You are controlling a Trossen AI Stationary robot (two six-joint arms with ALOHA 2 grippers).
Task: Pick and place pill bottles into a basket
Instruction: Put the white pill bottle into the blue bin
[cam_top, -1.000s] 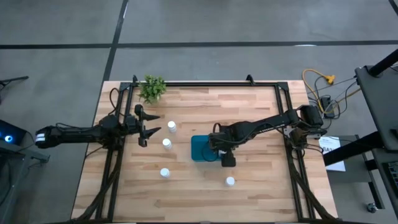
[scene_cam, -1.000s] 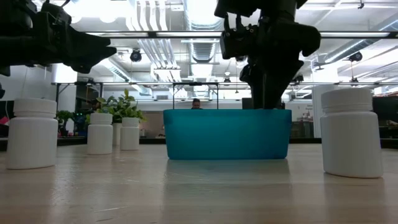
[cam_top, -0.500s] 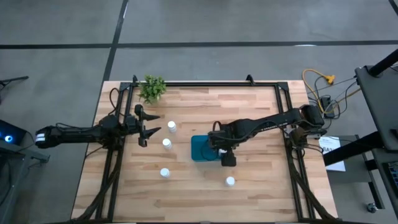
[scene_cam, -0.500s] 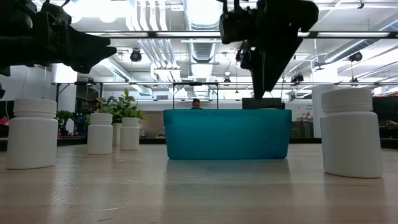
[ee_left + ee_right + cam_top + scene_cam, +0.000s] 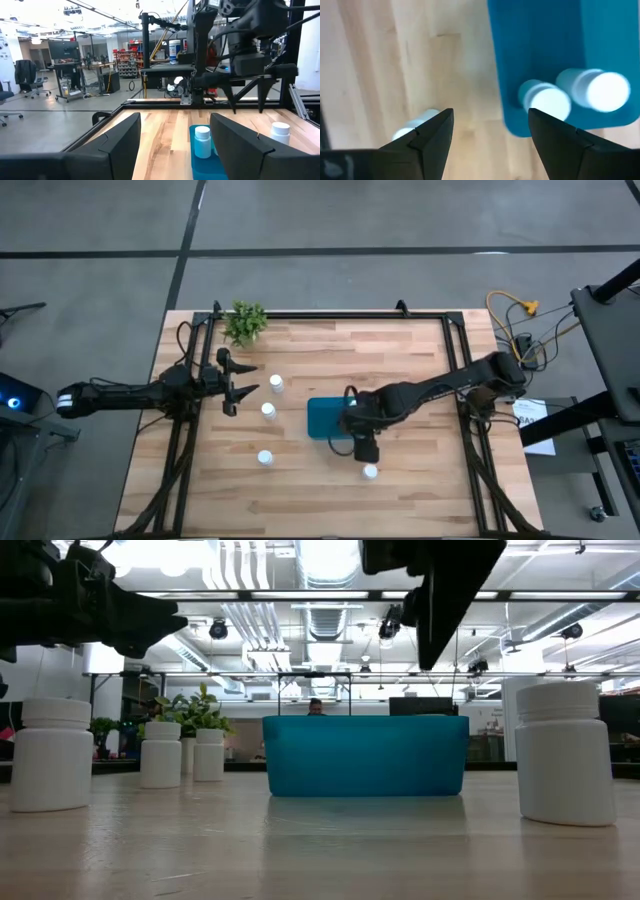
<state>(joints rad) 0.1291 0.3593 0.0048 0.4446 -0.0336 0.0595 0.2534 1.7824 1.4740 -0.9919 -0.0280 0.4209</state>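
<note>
The right gripper (image 5: 366, 450), fingers wide and empty, hovers between the teal basket (image 5: 320, 418), holding two pill bottles (image 5: 550, 102), and a loose bottle (image 5: 370, 472) on the worktop, likely next. The left gripper (image 5: 240, 377) waits, fingers apart.

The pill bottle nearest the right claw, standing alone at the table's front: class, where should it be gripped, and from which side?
Grip the pill bottle across its round body, descending from above: it stands upright, clear of the basket.
</note>
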